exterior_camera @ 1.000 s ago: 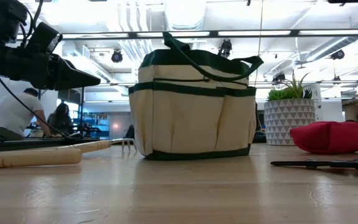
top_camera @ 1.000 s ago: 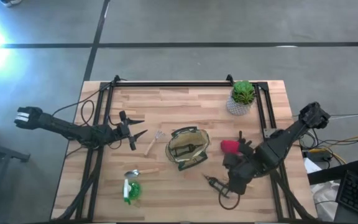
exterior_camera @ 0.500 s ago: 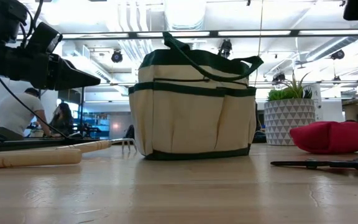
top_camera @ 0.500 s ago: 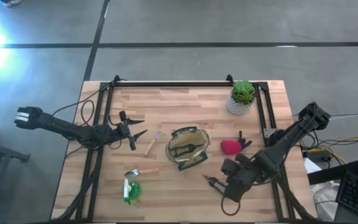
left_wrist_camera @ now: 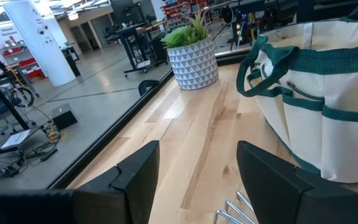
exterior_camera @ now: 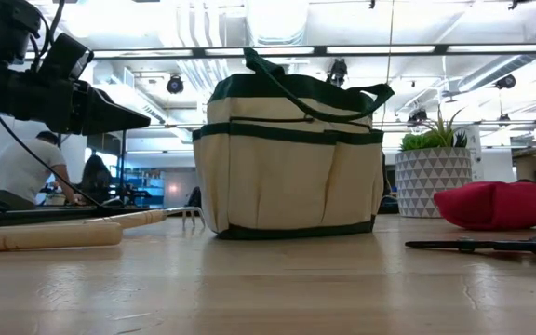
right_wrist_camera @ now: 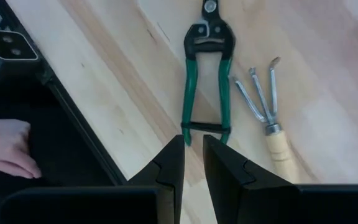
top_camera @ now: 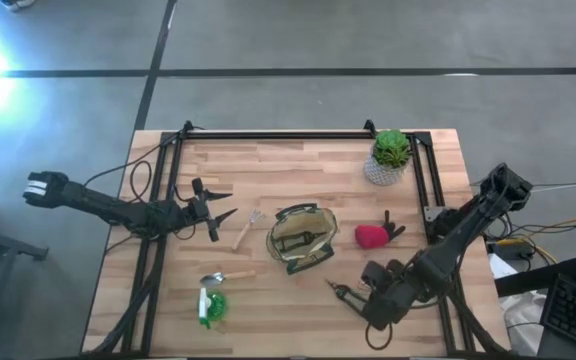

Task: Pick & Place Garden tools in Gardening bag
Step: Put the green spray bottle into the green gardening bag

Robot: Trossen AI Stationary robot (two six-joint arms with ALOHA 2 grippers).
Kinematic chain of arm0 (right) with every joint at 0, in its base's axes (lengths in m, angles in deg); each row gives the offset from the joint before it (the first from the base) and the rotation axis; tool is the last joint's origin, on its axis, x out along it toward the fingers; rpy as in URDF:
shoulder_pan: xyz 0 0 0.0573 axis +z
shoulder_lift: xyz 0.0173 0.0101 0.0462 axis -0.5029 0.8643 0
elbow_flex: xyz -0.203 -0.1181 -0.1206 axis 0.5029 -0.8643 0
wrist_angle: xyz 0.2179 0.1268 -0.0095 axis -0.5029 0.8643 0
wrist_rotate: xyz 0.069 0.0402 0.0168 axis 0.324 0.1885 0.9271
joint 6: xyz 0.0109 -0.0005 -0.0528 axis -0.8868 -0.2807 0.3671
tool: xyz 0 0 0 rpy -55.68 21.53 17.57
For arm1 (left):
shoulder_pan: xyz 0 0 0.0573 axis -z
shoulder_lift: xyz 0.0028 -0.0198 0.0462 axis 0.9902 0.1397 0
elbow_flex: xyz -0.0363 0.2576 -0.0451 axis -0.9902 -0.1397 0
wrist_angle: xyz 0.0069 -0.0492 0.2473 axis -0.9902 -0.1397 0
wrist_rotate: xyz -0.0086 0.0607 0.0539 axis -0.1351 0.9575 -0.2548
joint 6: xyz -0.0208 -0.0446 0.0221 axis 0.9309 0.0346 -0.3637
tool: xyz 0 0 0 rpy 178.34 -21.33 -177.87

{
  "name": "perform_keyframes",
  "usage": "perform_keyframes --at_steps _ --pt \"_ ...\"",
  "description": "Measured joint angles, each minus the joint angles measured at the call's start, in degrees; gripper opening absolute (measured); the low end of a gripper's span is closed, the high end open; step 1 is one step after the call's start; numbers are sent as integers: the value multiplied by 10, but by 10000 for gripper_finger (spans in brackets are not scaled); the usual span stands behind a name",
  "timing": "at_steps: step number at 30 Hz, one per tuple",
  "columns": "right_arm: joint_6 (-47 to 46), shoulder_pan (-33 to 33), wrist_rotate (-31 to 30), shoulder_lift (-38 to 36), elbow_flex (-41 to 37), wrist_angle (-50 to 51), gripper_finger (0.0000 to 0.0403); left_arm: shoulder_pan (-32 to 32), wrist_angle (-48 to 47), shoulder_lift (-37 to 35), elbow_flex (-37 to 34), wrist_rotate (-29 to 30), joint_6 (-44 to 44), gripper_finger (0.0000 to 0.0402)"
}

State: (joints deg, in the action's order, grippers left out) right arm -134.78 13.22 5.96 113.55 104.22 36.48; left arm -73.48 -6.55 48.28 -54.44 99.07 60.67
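The olive-tan gardening bag (top_camera: 301, 238) stands upright mid-table, mouth up; it also shows in the low view (exterior_camera: 287, 158). The pruning shears (top_camera: 342, 293) lie flat near the front right. In the right wrist view their handles look green (right_wrist_camera: 207, 81), and a wooden-handled fork (right_wrist_camera: 267, 109) lies beside them. My right gripper (top_camera: 360, 303) hovers just past the handle ends, its fingers (right_wrist_camera: 169, 165) only narrowly apart. A red glove (top_camera: 370, 236), a fork (top_camera: 247, 229), a trowel (top_camera: 223, 277) and a green piece (top_camera: 211, 305) lie around the bag. My left gripper (top_camera: 218, 212) waits open and empty, left of the fork.
A green plant in a white pot (top_camera: 390, 155) stands at the far right corner. A black frame (top_camera: 268, 135) runs along the table's far and side edges. A person's hand (right_wrist_camera: 2, 144) shows beyond the table edge in the right wrist view. Bare wood lies along the near edge.
My right arm has drawn back toward the table's near edge, bringing its gripper from beside the red glove to just past the shears. No tool has moved.
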Motion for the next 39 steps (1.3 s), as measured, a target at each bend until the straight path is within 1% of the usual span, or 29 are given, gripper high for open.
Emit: perform_keyframes --at_steps 6,10,14,19,22,24,29,31,35,39 --pt "-13 2 0 0 -47 -77 54 0 0 0 0 0 0 218" --pt "-12 2 0 0 -70 -89 54 0 0 0 0 0 0 218" --pt "19 -4 0 0 -75 -60 54 0 0 0 0 0 0 218" --pt "66 -33 -2 -1 -69 39 54 0 0 0 0 0 0 218" --pt "123 -47 -2 -1 -63 91 54 0 0 0 0 0 0 218" --pt "183 -56 -4 -1 -61 114 54 0 0 0 0 0 0 218" --pt "342 -65 -45 -1 -64 125 54 0 0 0 0 0 0 218" --pt "395 -69 -50 -1 -64 125 54 0 0 0 0 0 0 218" --pt "445 -82 -64 -1 -64 131 57 0 0 0 0 0 0 218" --pt "465 -105 -84 -1 -64 155 81 0 0 0 0 0 0 218"
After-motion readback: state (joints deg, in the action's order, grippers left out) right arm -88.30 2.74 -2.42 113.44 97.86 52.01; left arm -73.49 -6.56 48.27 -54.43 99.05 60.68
